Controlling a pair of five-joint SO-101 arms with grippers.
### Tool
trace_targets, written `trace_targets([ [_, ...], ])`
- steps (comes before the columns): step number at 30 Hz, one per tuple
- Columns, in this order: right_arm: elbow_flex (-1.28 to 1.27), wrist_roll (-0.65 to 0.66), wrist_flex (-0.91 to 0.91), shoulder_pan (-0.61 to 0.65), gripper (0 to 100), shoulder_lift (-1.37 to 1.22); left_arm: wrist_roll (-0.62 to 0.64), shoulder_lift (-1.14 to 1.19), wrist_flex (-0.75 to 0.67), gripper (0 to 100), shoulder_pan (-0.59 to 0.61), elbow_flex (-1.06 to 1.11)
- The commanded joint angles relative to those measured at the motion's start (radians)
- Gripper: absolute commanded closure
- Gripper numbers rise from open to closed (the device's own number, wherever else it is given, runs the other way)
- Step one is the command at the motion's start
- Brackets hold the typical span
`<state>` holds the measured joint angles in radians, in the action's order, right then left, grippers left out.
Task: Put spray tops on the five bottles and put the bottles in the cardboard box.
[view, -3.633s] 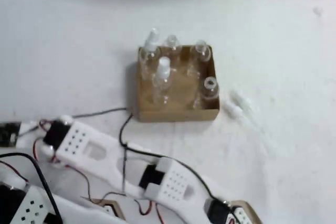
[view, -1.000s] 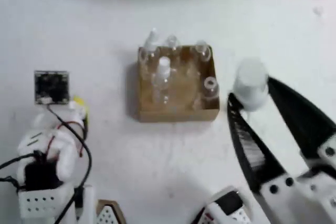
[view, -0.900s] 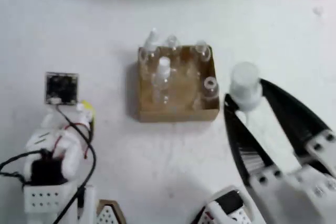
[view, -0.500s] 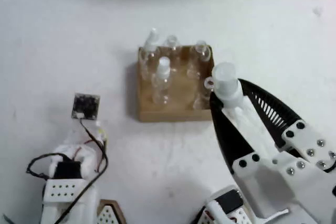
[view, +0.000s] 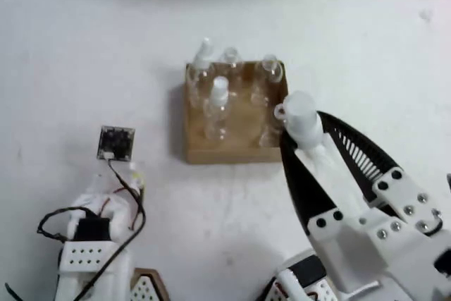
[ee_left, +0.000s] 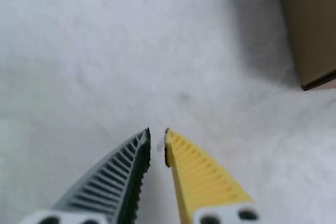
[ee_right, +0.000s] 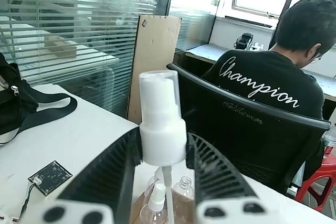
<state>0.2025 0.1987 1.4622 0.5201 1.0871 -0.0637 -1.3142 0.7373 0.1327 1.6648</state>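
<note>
The bottles (view: 217, 107) stand in the cardboard box (view: 232, 154), with the spray top (view: 301, 114) above its right edge.

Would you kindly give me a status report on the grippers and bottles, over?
Right gripper shut on spray top at right edge of cardboard box. Left gripper empty, jaws almost together, above table. Five bottles in box, three untopped. Nothing in the way.
</note>
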Motion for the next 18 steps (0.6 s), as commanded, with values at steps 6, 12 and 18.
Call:
trace_targets([
  [6,-0.055,-0.006,-0.038,-0.008,98.3,0.005,0.009,-0.013,-0.021,93,-0.012,-0.006],
  [12,-0.052,-0.009,-0.039,-0.001,98.3,0.005,0.009,-0.013,-0.021,93,-0.012,-0.006],
  [18,-0.055,-0.009,-0.039,-0.001,98.3,0.005,0.011,-0.013,-0.021,93,-0.01,-0.006],
])
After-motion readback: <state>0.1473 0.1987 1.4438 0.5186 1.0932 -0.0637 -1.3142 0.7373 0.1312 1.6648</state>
